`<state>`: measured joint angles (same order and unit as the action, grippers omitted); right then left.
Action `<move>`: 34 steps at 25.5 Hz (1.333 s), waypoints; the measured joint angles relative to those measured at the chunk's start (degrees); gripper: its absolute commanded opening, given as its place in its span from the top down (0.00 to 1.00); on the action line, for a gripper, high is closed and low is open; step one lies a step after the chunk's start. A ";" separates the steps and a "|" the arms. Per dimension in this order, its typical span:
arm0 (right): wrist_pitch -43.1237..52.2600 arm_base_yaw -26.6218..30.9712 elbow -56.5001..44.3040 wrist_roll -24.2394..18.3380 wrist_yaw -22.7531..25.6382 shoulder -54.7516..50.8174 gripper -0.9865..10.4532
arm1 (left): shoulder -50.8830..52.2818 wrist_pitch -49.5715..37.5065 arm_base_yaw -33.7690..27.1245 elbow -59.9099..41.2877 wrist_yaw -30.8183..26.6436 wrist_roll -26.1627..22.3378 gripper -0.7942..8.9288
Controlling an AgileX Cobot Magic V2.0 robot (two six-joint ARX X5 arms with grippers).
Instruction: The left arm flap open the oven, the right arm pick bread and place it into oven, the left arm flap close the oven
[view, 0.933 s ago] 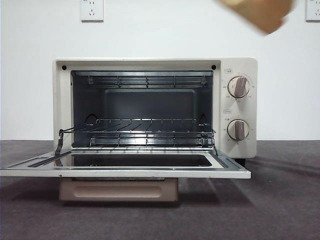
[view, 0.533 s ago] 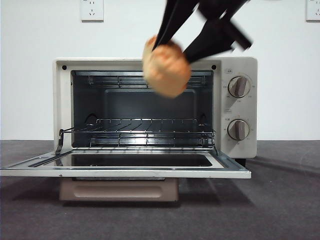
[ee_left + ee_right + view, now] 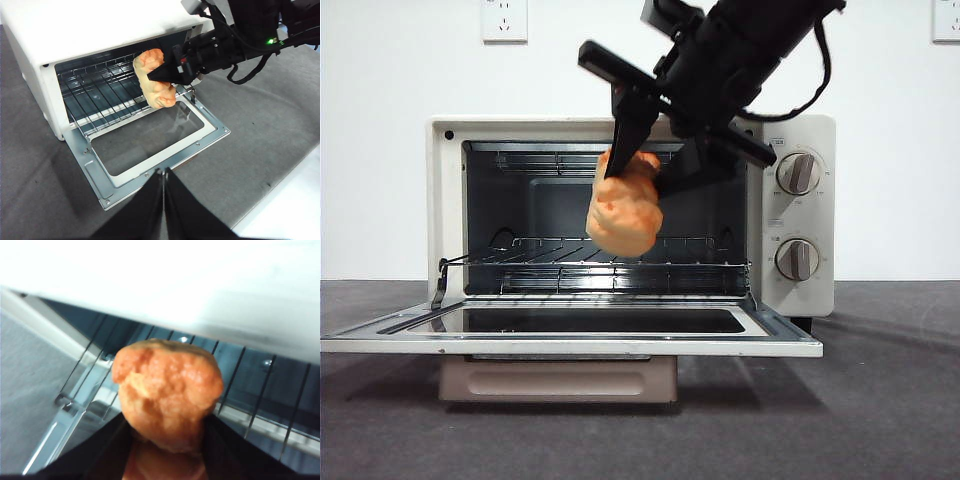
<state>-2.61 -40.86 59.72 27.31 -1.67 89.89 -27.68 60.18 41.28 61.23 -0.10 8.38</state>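
Observation:
The cream oven (image 3: 800,215) stands with its door (image 3: 570,335) flapped down flat and its wire rack (image 3: 610,262) bare. My right gripper (image 3: 645,175) comes in from the upper right, shut on the golden-brown bread (image 3: 623,212), and holds it in the oven's mouth above the rack. The left wrist view shows the bread (image 3: 152,82) at the opening, over the rack's front edge. In the right wrist view the bread (image 3: 167,387) sits between the jaws, with the rack behind it. My left gripper (image 3: 164,172) is shut and empty, back from the door's front edge.
Two beige knobs (image 3: 798,172) sit on the oven's right panel. The beige handle (image 3: 555,380) hangs under the lowered door. The oven stands on a dark grey tabletop (image 3: 880,410). A white surface edge (image 3: 290,210) shows beside the table in the left wrist view.
My right gripper has swung down and left from the top right corner with the bread, bringing it to the oven's mouth. The oven and its door have not moved.

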 measured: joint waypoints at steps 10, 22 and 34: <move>0.70 0.13 0.00 0.63 7.87 0.70 0.75 | 0.00 1.03 0.00 0.00 0.00 0.63 0.91; 1.97 0.39 0.00 0.66 8.98 0.70 0.56 | 0.00 1.11 0.00 0.00 0.00 1.25 0.91; -0.07 0.22 0.00 0.63 7.85 0.17 0.53 | 0.00 3.45 0.00 0.00 -0.07 1.92 0.91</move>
<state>-2.68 -40.64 59.72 27.94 6.17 90.06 -27.68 63.64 41.28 61.23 -0.16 10.31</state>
